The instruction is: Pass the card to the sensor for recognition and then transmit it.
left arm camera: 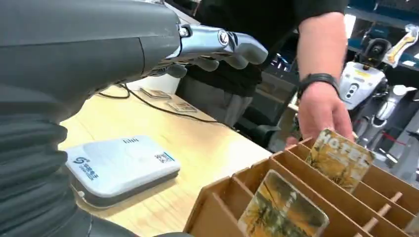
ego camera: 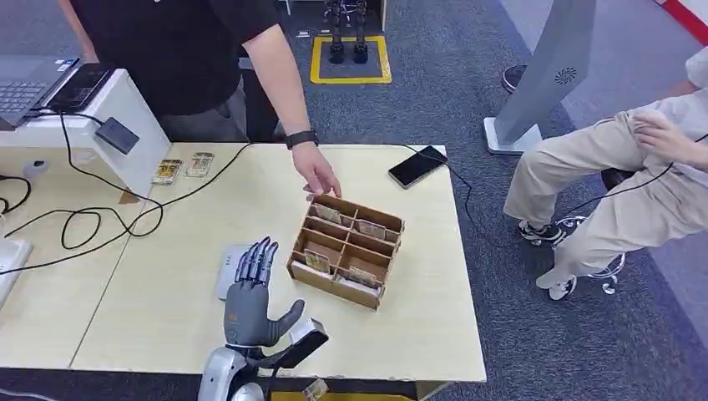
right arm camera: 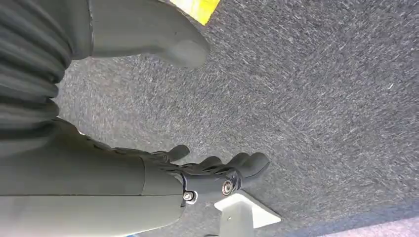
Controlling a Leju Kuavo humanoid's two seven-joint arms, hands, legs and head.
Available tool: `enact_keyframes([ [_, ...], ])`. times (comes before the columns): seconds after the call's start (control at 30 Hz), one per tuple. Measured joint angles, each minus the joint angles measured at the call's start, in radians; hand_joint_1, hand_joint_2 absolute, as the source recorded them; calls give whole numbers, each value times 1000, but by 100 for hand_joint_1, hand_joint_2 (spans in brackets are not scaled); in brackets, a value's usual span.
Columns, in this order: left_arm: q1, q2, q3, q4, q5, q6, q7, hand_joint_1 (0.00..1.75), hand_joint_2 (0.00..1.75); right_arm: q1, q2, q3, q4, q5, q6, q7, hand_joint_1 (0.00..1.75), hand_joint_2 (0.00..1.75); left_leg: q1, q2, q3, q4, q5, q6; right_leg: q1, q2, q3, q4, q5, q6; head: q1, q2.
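Head view takes in the pale wooden table (ego camera: 167, 309), with a person standing at its far side and another seated off to the right. On it, the biggest of the task's things is the compartmented cardboard box (ego camera: 346, 251), set at a slant, with cards standing on edge in several of its cells. The person's hand (ego camera: 317, 173) reaches to the box's far corner; in the left wrist view it is behind one upright card (left arm camera: 340, 159) there, not on it. A nearer card (left arm camera: 281, 210) stands in a cell on the robot's side.

The left hand (ego camera: 250, 296) hovers over the near part of the table, fingers extended and slightly apart, thumb out, holding nothing. The box lies just to its right and a little farther out, so this hand is far nearer the cards than the right hand (right arm camera: 212, 175), which hangs over the carpet with fingers loosely extended and nothing in them. The cards' faces run along the box's slanted dividers, so a pinch would probably have to come down from above.

Directly under and ahead of the left hand's fingers lies the grey sensor pad (left arm camera: 121, 165), flat, close beside the box. Cables (ego camera: 100, 213), a phone (ego camera: 417, 166) and two loose cards (ego camera: 184, 169) lie farther off. The person's arm over the box is the likeliest obstacle.
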Motion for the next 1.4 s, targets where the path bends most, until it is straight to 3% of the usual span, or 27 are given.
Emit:
enact_keyframes([
  [0.27,13,5,1,-3,-14,-4,-21,0,175,0,0,0,0,19,0,-7,0,175,0,0,0,0,0,0,0,0,0,0,0,0,0,0],
  [0.9,15,47,-58,-14,-124,-4,49,0,175,0,0,0,1,39,0,-7,0,175,0,0,0,0,0,0,0,0,0,0,0,0,0,0],
  [0.97,15,53,-66,-14,-132,-5,51,33,175,0,0,0,1,45,0,-8,0,175,0,0,0,0,0,0,0,0,0,0,0,0,0,0],
  [1.0,15,56,-68,-13,-137,-5,52,33,175,0,0,0,1,47,0,-8,0,175,0,0,0,0,0,0,0,0,0,0,0,0,0,0],
  [1.07,15,61,-74,-10,-150,-11,62,59,175,0,0,0,1,49,0,-8,0,175,0,0,0,0,0,0,0,0,0,0,0,0,0,0],
  [1.13,15,67,-82,-6,-162,-15,70,66,175,-1,0,0,2,52,0,-8,0,175,0,0,0,0,0,0,0,0,0,0,0,0,0,0],
  [1.23,13,74,-90,1,-187,-34,84,65,175,0,0,0,2,58,0,-7,0,175,0,0,0,0,0,0,0,0,-1,0,0,0,0,0],
  [1.4,12,84,-113,20,-205,-53,100,44,175,0,0,0,2,63,0,-6,0,175,0,0,0,0,0,0,0,0,-1,0,0,0,0,0],
])
